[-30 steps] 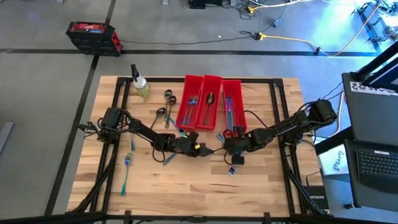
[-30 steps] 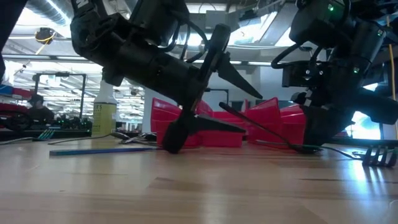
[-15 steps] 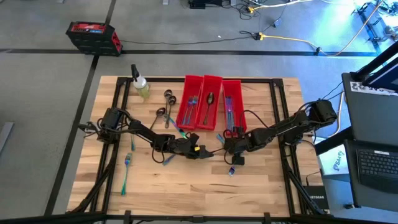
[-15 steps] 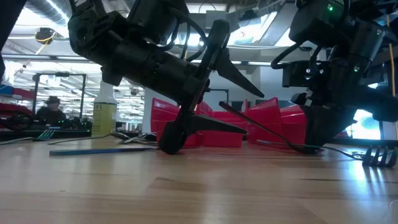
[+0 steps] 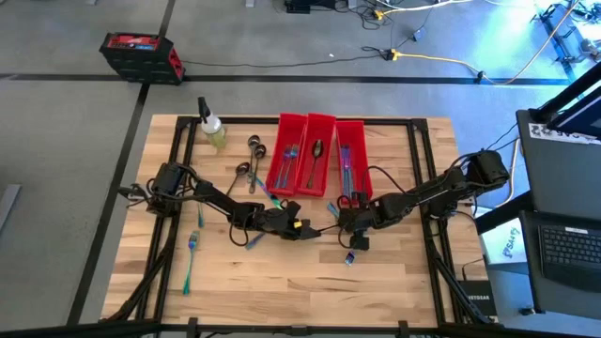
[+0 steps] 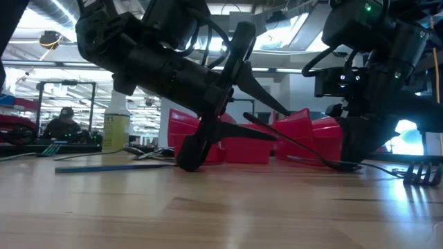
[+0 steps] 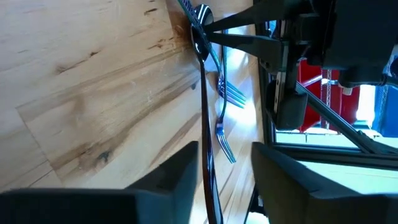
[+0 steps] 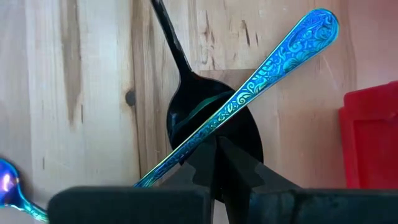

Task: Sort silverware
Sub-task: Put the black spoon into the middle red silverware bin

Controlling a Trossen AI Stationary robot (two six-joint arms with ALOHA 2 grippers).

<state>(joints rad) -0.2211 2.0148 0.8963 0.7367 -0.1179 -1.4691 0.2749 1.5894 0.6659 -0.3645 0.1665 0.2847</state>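
A dark grey spoon lies at mid-table with its bowl (image 8: 211,130) on the wood and its handle (image 6: 291,142) slanting up off the table. A blue iridescent piece of silverware (image 8: 280,56) lies across the bowl. My right gripper (image 8: 217,155) is shut, pointing down onto that crossing. My left gripper (image 7: 225,180) reaches in nearly level from the table's left. It is open, with one finger (image 7: 177,177) on each side of the raised handle (image 7: 205,137). Two forks (image 7: 227,118) lie beyond the spoon. My right gripper bears down with its shut fingertips (image 8: 208,158) where the blue handle (image 8: 239,99) crosses the dark spoon's bowl. It comes steeply from above. The bowl stays on the table and the spoon's handle tilts up. Whether the fingers pinch the blue handle I cannot tell. My left gripper has the dark handle (image 7: 204,155) close beside one finger; whether they touch I cannot tell.
Three long red bins (image 5: 315,155) with silverware in them stand side by side behind the grippers. A spray bottle (image 5: 211,127) stands at the far left, with dark spoons (image 5: 254,148) near it. A fork (image 5: 192,242) and a teal piece (image 5: 186,274) lie near left.
My left gripper's fingers have come partly together around the raised spoon handle. The gap between them is narrower than half a second ago. Both arms have kept their places, and the spoon has stayed tipped up.
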